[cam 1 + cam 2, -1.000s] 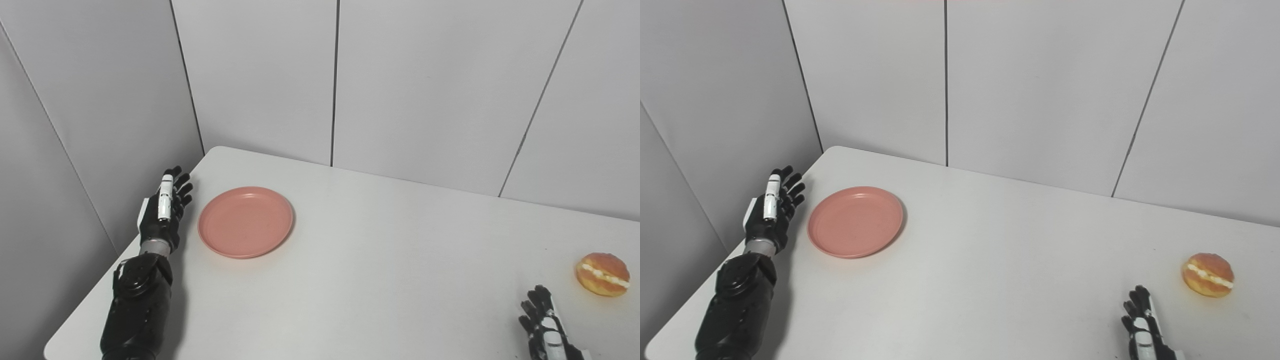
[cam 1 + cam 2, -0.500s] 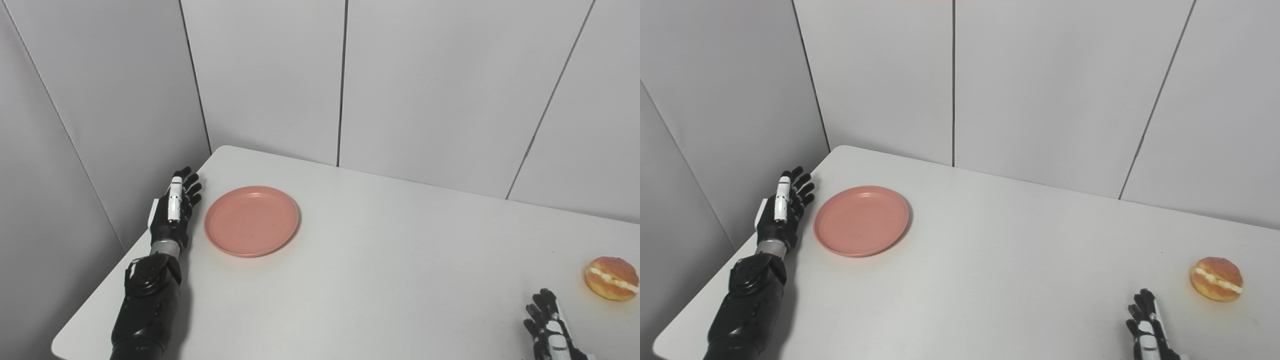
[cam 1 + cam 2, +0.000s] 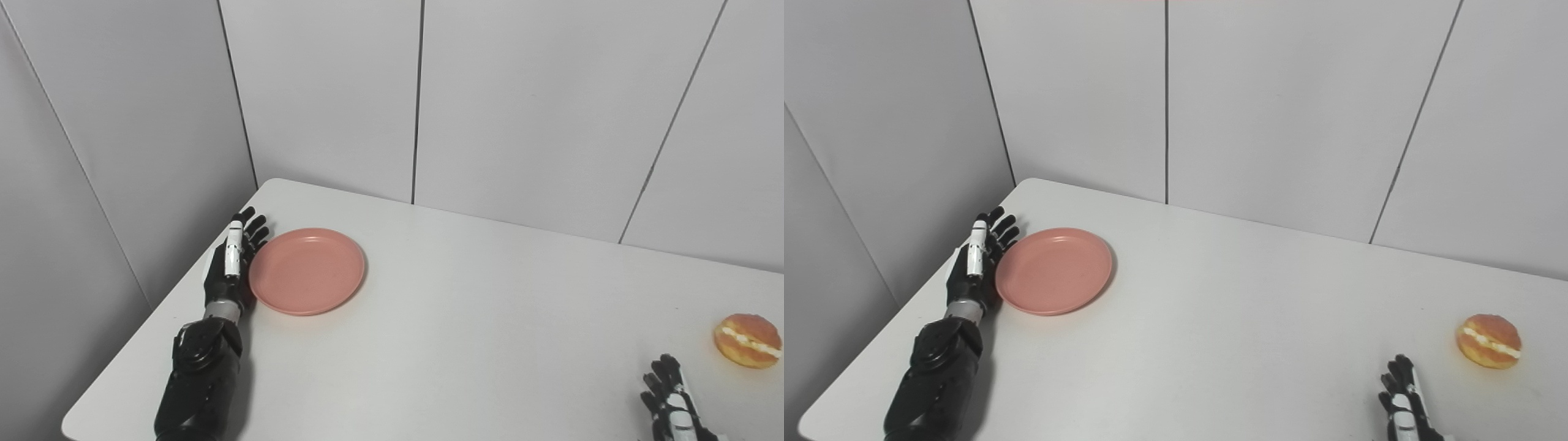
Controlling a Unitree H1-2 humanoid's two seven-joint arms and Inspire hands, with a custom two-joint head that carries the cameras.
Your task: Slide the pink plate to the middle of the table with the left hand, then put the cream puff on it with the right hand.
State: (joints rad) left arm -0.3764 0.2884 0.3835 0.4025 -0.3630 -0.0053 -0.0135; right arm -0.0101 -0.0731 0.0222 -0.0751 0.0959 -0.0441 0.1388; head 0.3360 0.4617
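Note:
The pink plate [image 3: 306, 270] lies flat near the table's far left corner, with nothing on it. My left hand [image 3: 231, 260] stands edge-on right beside the plate's left rim, fingers straight and apart, holding nothing; I cannot tell whether it touches the rim. The cream puff [image 3: 747, 340], golden with a white cream line, sits near the right edge of the table. My right hand [image 3: 670, 409] rests low at the bottom right, fingers spread, to the left of and nearer than the puff, apart from it.
The white table [image 3: 465, 318] fills the view, with its left edge just outside my left arm. Grey wall panels [image 3: 331, 92] close in behind and on the left side.
My left hand has moved right, from a gap away to right against the plate's left rim. The camera shifted slightly. The plate, the puff and my right hand have stayed put.

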